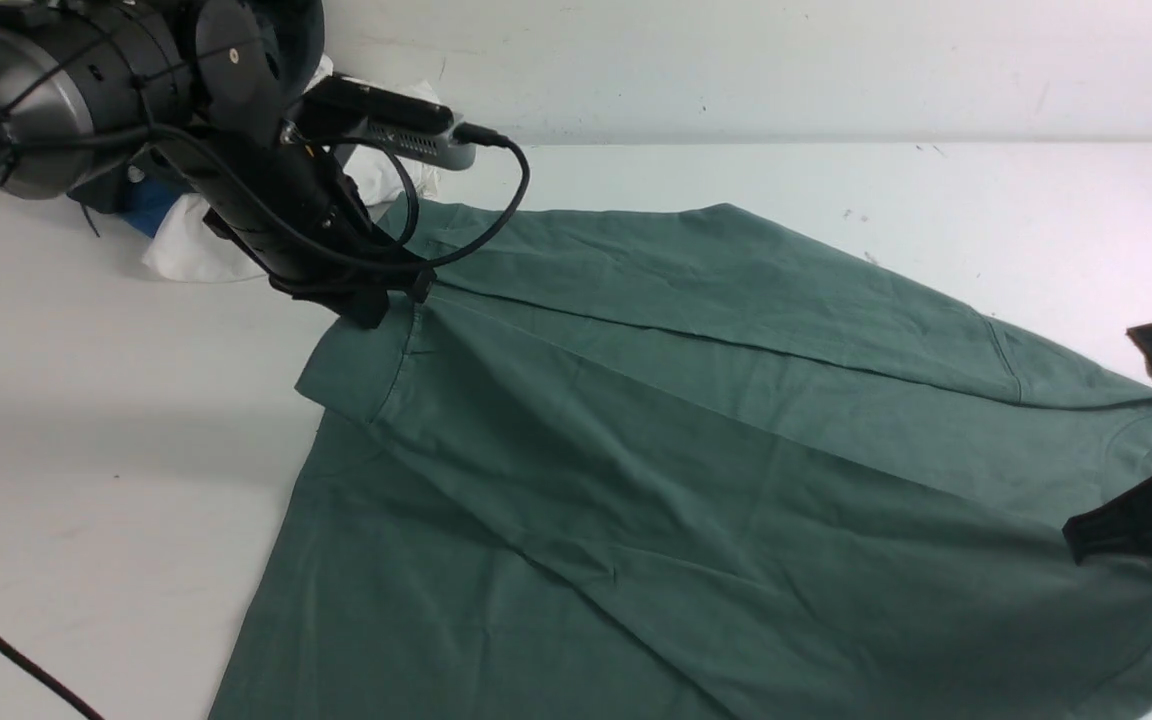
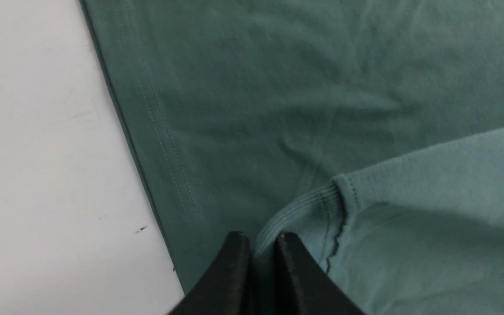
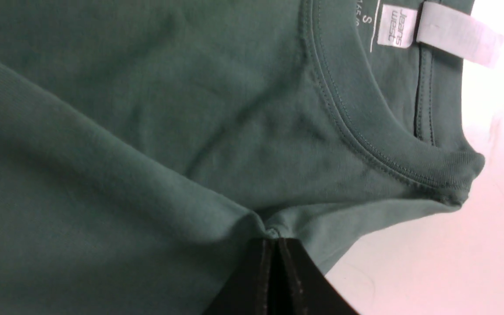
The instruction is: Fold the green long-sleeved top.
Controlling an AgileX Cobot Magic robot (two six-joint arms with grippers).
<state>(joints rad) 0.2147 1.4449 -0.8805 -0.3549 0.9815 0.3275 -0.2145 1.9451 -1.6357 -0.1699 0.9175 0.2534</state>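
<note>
The green long-sleeved top (image 1: 696,440) lies spread over the white table, one sleeve folded across its body. My left gripper (image 1: 376,300) is at the top's far left corner, shut on the ribbed sleeve cuff (image 2: 295,214), which sits between the jaws (image 2: 258,245). My right gripper (image 1: 1126,530) is at the right edge, near the crew neck (image 3: 365,140) with its white label (image 3: 396,27). It is shut on a pinch of the top's fabric (image 3: 260,225) by the shoulder; the jaws (image 3: 274,245) are pressed together.
A heap of white and blue garments (image 1: 186,240) lies at the far left behind my left arm. Black cables (image 1: 496,220) hang from the left wrist over the top. The back wall (image 1: 786,60) bounds the table.
</note>
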